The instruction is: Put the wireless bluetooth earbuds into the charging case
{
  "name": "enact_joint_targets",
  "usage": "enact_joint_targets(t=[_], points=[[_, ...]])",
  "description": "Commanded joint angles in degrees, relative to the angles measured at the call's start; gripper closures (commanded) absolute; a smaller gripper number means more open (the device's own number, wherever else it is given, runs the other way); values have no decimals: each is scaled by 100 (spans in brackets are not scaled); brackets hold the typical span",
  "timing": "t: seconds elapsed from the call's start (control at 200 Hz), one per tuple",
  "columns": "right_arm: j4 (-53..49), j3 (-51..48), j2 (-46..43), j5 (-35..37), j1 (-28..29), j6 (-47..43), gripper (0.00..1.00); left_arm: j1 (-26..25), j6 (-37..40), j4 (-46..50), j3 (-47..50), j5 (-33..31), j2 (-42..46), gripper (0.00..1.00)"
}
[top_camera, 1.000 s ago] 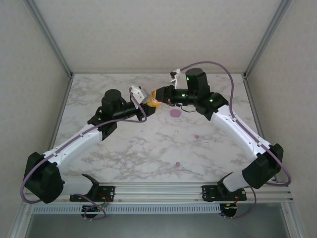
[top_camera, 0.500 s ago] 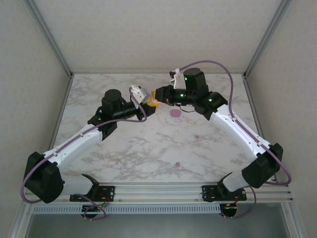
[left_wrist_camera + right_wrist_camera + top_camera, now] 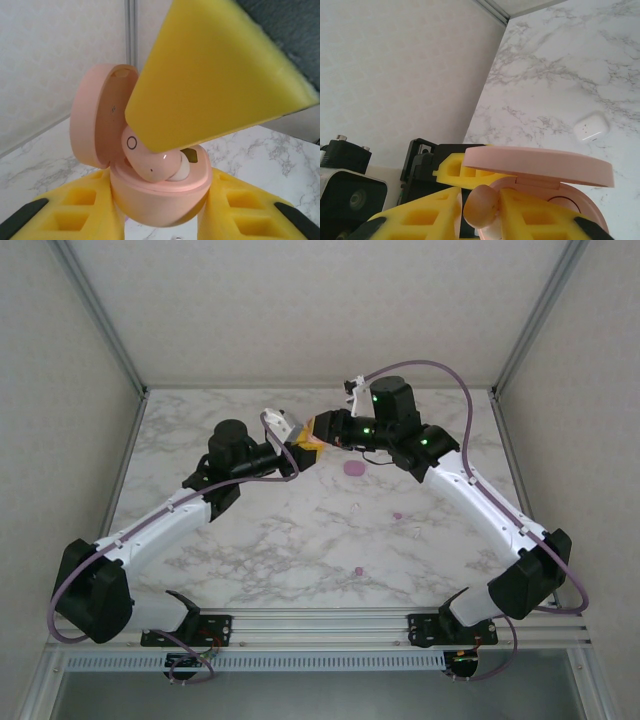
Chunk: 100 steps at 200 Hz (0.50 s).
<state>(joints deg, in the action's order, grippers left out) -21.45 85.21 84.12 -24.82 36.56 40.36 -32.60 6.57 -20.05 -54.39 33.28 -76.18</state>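
My left gripper is shut on the base of an open salmon-pink charging case, held up off the table with its lid tipped back. A salmon-pink earbud lies tilted in the case's opening, under a yellow finger of the right gripper. Seen from the right wrist, that earbud sits between the yellow fingers of my right gripper, just below the case lid. From above, the two grippers meet at the case over the back middle of the table.
A purple round case lies on the marble just right of the grippers. Small purple earbuds lie nearer the front. A small white rounded piece rests on the table. Wall panels close in the back and sides.
Both grippers, with case and earbud, have stayed almost in place. The left arm's elbow has barely moved.
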Motion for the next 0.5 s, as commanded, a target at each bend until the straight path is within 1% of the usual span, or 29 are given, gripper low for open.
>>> enact_joint_targets(t=[0.0, 0.185, 0.496], points=[[-512, 149, 8, 281, 50, -215, 72, -67, -139, -798, -82, 161, 77, 89], [-670, 258, 8, 323, 47, -256, 72, -62, -120, -757, -72, 144, 112, 89], [-926, 528, -49, 319, 48, -376, 68, -62, -8, -614, -62, 82, 165, 89]])
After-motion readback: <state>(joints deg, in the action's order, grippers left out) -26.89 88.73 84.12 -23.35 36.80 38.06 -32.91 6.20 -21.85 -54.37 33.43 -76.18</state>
